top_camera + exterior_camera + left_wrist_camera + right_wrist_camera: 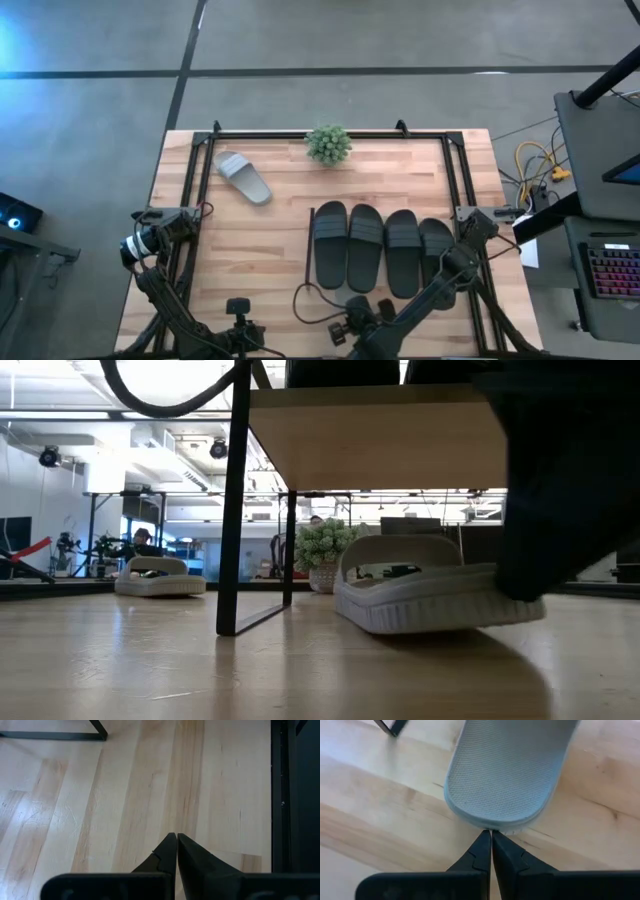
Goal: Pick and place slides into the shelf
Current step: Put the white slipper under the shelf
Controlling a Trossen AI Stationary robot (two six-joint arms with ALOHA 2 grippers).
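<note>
- High view: wooden bench (280,240); four black slides (380,245) side by side on the shelf (312,250), right of centre. One light grey slide (242,177) lies apart, far left, near a small potted plant (328,144). Left gripper (196,212) at the front edge, left of centre; right gripper (462,262) just in front of the left pair of black slides.
- Low view: shelf's wood board (380,435) on thin dark legs (233,510); a second light grey slide (435,595) rests on the bench under it, touched by a dark arm (570,480); far grey slide (160,577) at left.
- Left wrist view: left gripper (177,840) clenched, empty, over bare bench.
- Right wrist view: right gripper (491,837) clenched, tips at the edge of the grey slide's textured footbed (510,770); whether they pinch it cannot be told.
</note>
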